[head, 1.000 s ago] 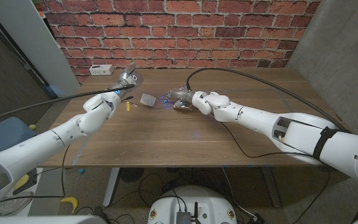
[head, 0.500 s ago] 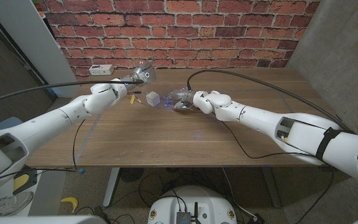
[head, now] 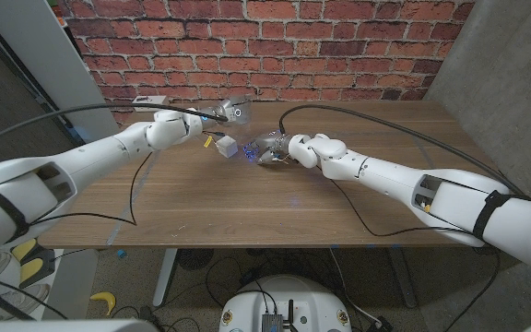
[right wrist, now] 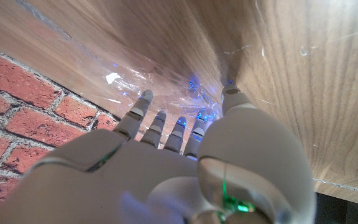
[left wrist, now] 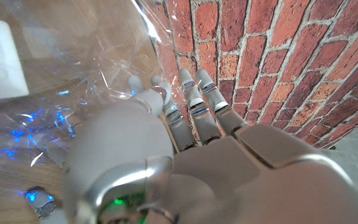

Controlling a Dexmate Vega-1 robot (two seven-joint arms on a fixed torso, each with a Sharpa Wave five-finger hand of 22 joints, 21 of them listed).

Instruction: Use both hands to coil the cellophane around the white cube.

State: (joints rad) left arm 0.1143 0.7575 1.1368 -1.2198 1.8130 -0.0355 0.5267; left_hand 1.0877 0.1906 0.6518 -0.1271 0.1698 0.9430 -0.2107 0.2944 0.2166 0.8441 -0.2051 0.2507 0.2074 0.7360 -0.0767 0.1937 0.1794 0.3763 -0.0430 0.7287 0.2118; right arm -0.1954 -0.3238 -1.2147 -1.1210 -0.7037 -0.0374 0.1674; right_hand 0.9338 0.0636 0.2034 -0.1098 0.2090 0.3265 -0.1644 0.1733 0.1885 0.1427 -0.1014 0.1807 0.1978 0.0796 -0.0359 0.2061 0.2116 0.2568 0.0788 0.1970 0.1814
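From the head view, I have my left hand raised near the brick wall, pinching one end of the cellophane, while my right hand is open at the other end low over the wooden table; the white cube sits between the two hands, just below my left and close beside my right. In the left wrist view, the film spreads out from under my fingers, crinkled and glinting blue, with the cube lying beyond it. In the right wrist view, my fingers are open beside a bunched edge of the sheet against the table. I judge the film light, soft and slippery, likely to tear or slip, so I would hold bunched edges; the cube looks light and may slide.
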